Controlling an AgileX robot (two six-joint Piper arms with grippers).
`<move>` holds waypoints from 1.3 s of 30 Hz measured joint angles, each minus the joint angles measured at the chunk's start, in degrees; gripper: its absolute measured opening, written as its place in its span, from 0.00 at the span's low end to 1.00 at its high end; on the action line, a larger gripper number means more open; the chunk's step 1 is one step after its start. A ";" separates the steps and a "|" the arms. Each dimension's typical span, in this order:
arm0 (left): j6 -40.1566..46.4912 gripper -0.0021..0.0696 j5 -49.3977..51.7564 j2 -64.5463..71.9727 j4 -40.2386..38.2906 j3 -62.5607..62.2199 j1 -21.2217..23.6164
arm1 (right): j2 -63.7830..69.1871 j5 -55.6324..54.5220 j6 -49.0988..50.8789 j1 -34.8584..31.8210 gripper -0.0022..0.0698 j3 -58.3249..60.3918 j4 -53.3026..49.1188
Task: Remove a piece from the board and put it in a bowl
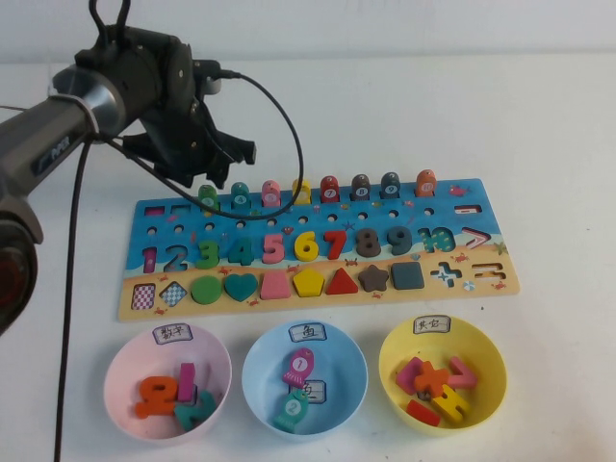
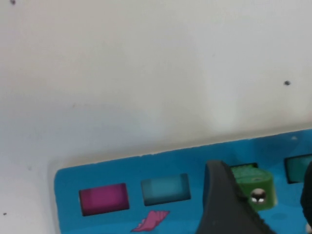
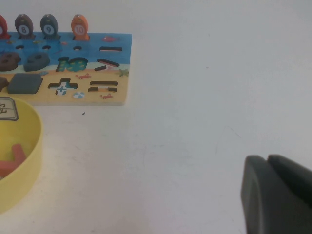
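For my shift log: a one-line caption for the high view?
Left gripper, fingers open, over the green fish piece on the board; right gripper out of view.

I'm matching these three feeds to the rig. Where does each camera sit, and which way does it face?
High view: raised on the robot's side, angled down at the board and three bowls; left arm and open left gripper show.
Left wrist view: looks down past the left gripper at the board's corner and green fish piece.
Right wrist view: low over the table, facing the board's end and yellow bowl; right gripper shows, shut.
All three share the board.
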 joint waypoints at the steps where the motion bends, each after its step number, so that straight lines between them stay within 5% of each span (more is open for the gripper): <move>1: 0.00 0.45 0.10 0.27 0.00 0.00 -0.01 | 0.00 0.00 0.00 0.00 0.01 0.00 0.00; 39: 0.00 0.45 -2.75 3.16 0.00 0.00 0.12 | 0.00 0.00 0.00 0.00 0.01 0.00 0.00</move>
